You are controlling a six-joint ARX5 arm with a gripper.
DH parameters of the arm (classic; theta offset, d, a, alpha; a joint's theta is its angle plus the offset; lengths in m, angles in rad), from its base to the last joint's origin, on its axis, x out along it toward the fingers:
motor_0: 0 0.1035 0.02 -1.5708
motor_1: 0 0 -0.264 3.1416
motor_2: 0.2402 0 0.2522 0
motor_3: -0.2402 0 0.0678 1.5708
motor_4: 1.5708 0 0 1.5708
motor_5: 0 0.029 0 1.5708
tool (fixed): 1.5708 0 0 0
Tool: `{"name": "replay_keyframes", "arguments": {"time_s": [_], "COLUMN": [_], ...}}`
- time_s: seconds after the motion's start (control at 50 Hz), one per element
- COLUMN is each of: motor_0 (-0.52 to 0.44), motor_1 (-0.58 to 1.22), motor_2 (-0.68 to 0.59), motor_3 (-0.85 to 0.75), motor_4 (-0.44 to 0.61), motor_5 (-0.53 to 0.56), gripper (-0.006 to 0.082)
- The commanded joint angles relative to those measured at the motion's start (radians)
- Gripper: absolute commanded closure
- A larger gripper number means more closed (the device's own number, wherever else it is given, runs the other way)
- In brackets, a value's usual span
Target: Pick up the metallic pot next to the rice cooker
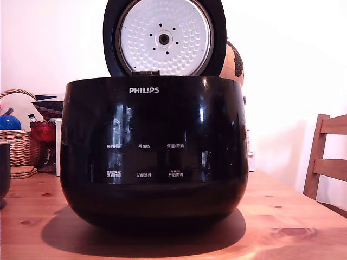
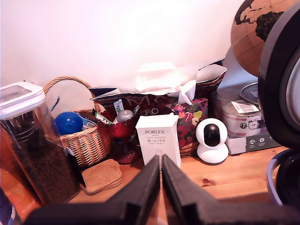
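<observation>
My claw (image 2: 161, 187) was clenched empty, fingers pressed together above the bench (image 2: 234, 176). The pot (image 1: 4, 173) sat at the exterior view's left edge, beside the open rice cooker (image 1: 154, 157), mostly cut off.

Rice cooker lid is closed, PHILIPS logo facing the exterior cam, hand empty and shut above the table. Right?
Not quite. The rice cooker has its lid open, standing upright behind the body with the white dimpled inner plate facing the camera, as the exterior view shows. The rest holds: the PHILIPS logo faces that camera, and the wrist view shows the hand shut and empty above the table.
</observation>
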Motion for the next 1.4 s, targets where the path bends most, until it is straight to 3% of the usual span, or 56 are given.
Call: {"name": "replay_keyframes", "arguments": {"time_s": [0.0, 0.3, 0.32, 0.36, 0.38, 0.4, 0.56, 0.82, 1.08, 1.16, 1.28, 1.38], "motor_0": [0.017, 0.017, 0.017, 0.018, 0.018, 0.018, 0.018, 0.018, 0.018, 0.027, 0.056, 0.094], "motor_1": [-0.003, -0.003, -0.003, -0.003, -0.003, -0.003, 0.008, 0.146, 0.385, 0.45, 0.544, 0.609], "motor_2": [-0.026, -0.026, -0.026, -0.023, -0.02, -0.016, 0.076, 0.342, 0.523, 0.529, 0.529, 0.529], "motor_3": [0.094, 0.136, 0.133, 0.12, 0.107, 0.094, -0.165, -0.655, -0.987, -1.041, -1.101, -1.105], "motor_4": [0.0, 0.0, 0.0, 0.001, 0.001, 0.001, 0.059, 0.174, 0.253, 0.263, 0.261, 0.257], "motor_5": [0.004, 0.029, 0.094, 0.098, 0.167, 0.17, 0.306, 0.359, 0.443, 0.443, 0.442, 0.441], "gripper": [0.0791, 0.0791, 0.0791, 0.0791, 0.0791, 0.0791, 0.0791, 0.0791, 0.0788, 0.0724, 0.056, 0.05]}}
